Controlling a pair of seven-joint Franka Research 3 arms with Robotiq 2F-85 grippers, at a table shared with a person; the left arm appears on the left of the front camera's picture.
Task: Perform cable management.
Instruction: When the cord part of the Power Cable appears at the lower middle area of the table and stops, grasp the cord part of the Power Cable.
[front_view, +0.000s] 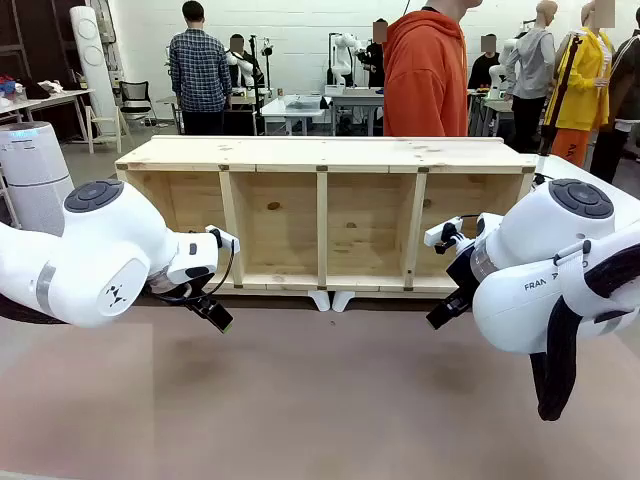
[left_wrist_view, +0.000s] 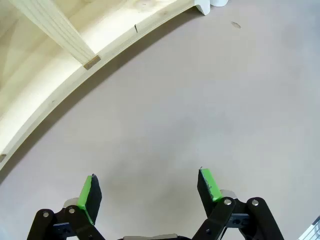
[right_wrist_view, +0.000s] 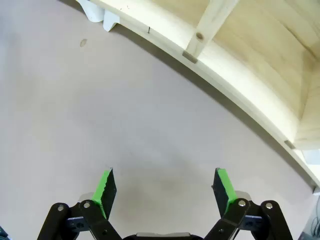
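Right arm (front_view: 560, 250) reads "FRAN" on its side. Left gripper (left_wrist_view: 148, 181) and right gripper (right_wrist_view: 164, 179) both have their jaws spread apart over plain worktop (left_wrist_view: 175, 110), with a wooden shelf unit (front_view: 325, 155) just ahead of them.

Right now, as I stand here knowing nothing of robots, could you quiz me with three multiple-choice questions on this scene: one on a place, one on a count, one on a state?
1. Where does the wooden shelf unit stand?
A) on the floor
B) on the table, between the robot and the person in orange
C) on a chair

2. How many compartments does it show?
A) two
B) six
C) four

3. How are the left end effector and the right end effector?
A) both open, holding nothing
B) both shut
C) one holds a cup

Answers:
1 B: the front view shows it resting on the table, ahead of the person.
2 C: three upright dividers split it into four.
3 A: each wrist view shows the jaws wide apart over bare table.
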